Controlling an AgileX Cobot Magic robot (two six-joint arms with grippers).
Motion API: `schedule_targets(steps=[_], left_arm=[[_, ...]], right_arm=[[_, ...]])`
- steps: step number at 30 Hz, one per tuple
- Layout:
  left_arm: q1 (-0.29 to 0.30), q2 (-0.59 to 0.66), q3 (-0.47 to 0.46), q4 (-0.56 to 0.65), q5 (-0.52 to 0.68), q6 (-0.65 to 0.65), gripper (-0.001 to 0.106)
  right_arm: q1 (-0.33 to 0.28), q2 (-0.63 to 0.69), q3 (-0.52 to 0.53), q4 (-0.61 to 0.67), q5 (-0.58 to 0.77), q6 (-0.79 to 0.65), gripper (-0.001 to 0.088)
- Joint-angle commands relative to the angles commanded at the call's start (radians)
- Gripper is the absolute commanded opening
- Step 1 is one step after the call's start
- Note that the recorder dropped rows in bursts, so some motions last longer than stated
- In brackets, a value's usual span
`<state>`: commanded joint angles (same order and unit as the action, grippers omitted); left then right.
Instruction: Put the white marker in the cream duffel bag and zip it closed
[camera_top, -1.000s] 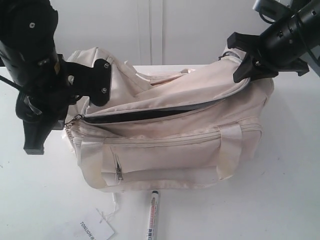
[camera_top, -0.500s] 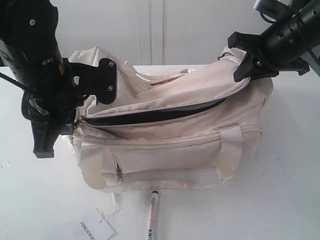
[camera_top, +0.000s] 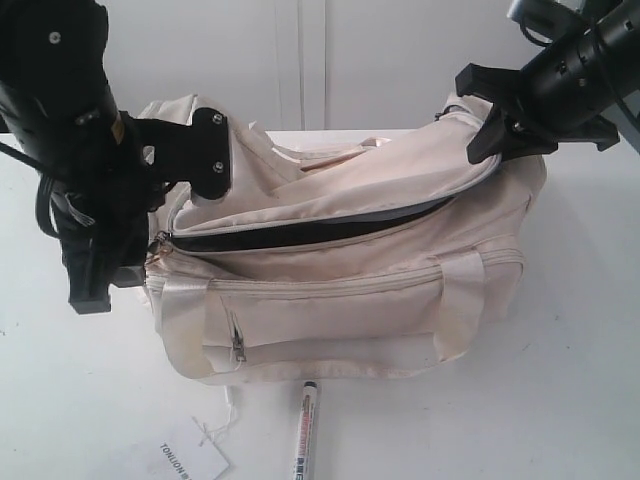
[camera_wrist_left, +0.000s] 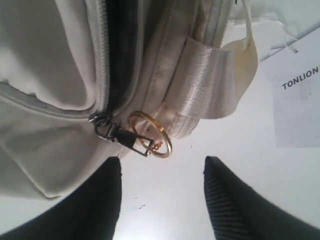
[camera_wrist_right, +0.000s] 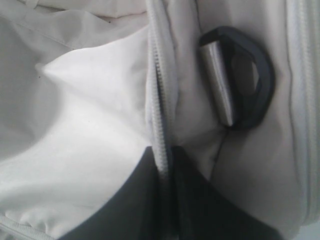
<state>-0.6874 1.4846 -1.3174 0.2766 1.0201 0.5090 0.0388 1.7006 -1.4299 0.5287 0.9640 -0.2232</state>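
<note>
The cream duffel bag (camera_top: 340, 290) lies on the white table with its top zip partly open, showing a dark slit. Its gold ring zip pull (camera_wrist_left: 150, 134) hangs at the bag's left end. My left gripper (camera_top: 150, 238) (camera_wrist_left: 157, 162) is open just short of that ring, one finger over the bag's end and one over the table, holding nothing. My right gripper (camera_top: 482, 148) (camera_wrist_right: 167, 150) is shut on the bag's zip edge at the top right corner, holding it up. The white marker (camera_top: 304, 432) lies on the table in front of the bag, apart from both grippers.
A white paper tag (camera_top: 190, 462) (camera_wrist_left: 297, 105) with black print and string lies left of the marker. A black strap ring (camera_wrist_right: 250, 75) sits beside the pinched zip edge. A satin handle (camera_wrist_left: 212, 82) loops near the gold ring.
My left gripper has shifted right, closer to the bag's left end and its ring pull. The bag's opening has widened slightly. The right gripper and the marker have stayed put.
</note>
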Motion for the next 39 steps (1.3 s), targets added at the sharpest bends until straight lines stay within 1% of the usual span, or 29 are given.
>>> schedule_targets(steps=[6,9,12,14,17,19,21,24,29,32,33,36,39], left_arm=[[0.000,-0.067,0.000,0.000,-0.006,-0.128,0.055],[0.000,-0.092,0.000,0.000,-0.011,-0.264,0.054],[0.008,-0.106,0.000,0.000,-0.014,-0.399,0.051],[0.024,-0.106,0.000,0.000,-0.022,-0.476,0.046],[0.071,-0.106,0.002,-0.008,-0.062,-0.629,0.037],[0.097,-0.106,0.002,-0.021,-0.089,-0.705,0.035],[0.117,-0.104,0.002,-0.052,-0.113,-0.738,0.035],[0.131,-0.097,0.002,-0.104,-0.117,-0.745,0.036],[0.131,-0.084,0.040,-0.152,-0.140,-0.731,0.050],[0.139,-0.082,0.069,-0.186,-0.145,-0.717,0.053],[0.149,-0.082,0.073,-0.213,-0.148,-0.695,0.053],[0.194,-0.082,0.085,-0.346,-0.166,-0.594,0.053],[0.258,-0.077,0.090,-0.480,-0.187,-0.491,0.053]], right_arm=[[0.000,0.000,0.000,0.000,0.006,-0.006,0.0082],[0.000,0.000,0.000,-0.002,0.008,-0.009,0.0082],[0.000,0.000,0.000,-0.002,0.008,-0.009,0.0082],[0.000,0.000,0.000,-0.002,0.010,-0.008,0.0082],[0.000,0.000,0.000,-0.002,0.010,-0.008,0.0082],[0.000,0.000,0.000,-0.002,0.012,-0.008,0.0082],[0.000,0.000,0.000,-0.002,0.012,-0.008,0.0082],[0.000,0.000,0.000,-0.002,0.012,-0.008,0.0082],[0.000,0.000,0.000,-0.006,0.012,-0.008,0.0082],[0.000,0.000,0.000,-0.006,0.012,-0.010,0.0082],[0.000,0.000,0.000,-0.006,0.015,-0.012,0.0082],[0.000,0.000,0.000,-0.006,0.015,-0.012,0.0082],[0.000,0.000,0.000,-0.006,0.015,-0.012,0.0082]])
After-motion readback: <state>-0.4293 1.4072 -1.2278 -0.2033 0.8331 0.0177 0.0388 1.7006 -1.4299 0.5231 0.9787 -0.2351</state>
